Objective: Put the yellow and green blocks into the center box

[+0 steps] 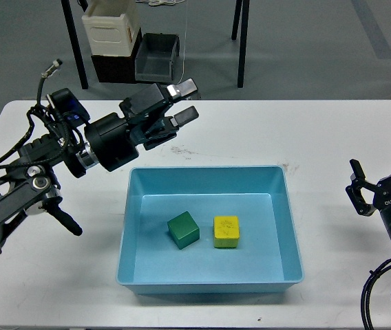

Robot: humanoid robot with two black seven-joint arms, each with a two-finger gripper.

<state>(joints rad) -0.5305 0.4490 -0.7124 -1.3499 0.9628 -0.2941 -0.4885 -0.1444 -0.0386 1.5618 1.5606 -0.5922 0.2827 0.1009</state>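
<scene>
table: white table [333, 137] filled my view | floor beyond: cream-white crate [111, 26] sat on a black box [113, 67] | beside it: dark grey bin [157, 53]

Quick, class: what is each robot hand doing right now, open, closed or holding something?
Left hand: open, holding nothing, above the white table behind the light-blue plastic tray.
Right hand: open, empty, at the table's right edge.
</scene>
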